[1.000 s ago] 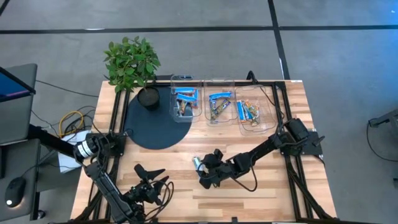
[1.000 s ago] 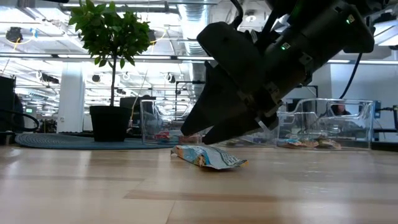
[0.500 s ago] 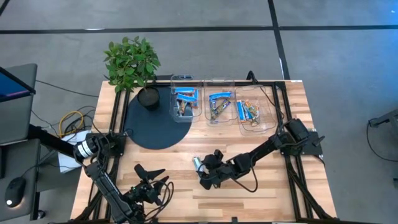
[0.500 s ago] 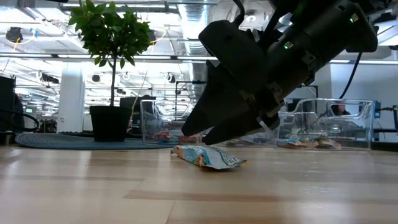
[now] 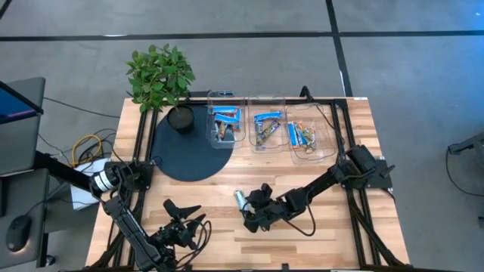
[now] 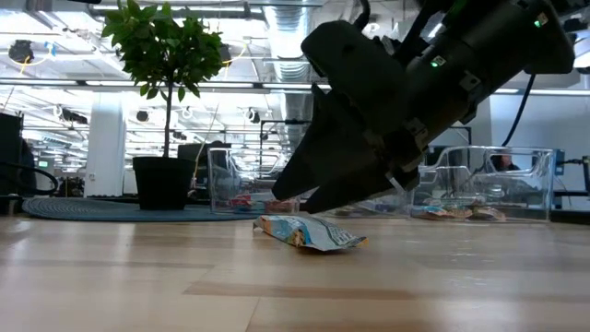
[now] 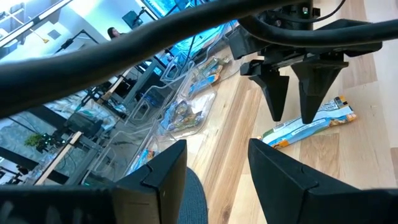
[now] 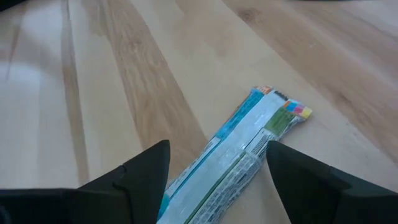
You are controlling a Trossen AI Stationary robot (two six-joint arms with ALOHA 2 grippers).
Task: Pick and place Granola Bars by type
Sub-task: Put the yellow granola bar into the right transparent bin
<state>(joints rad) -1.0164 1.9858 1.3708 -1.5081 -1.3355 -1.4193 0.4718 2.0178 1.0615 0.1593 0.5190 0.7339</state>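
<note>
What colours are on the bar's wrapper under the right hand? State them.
Silvery-white granola bar with blue and green stripes, clearest in the right wrist view.

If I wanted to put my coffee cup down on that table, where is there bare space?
Bare wood lies between the dark round mat and the left gripper, and along the table's near right edge. It's crowded around the three clear tubs and where the right gripper hovers over the granola bar.

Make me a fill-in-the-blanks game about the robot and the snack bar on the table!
1. The granola bar lies on the bare ____ table.
2. The ____ gripper hangs open above that bar.
3. The other bars sit in ____ clear tubs.
4. The left gripper waits open near the table's front edge, holding ____.

Missing words: wooden; right; three; nothing
</note>
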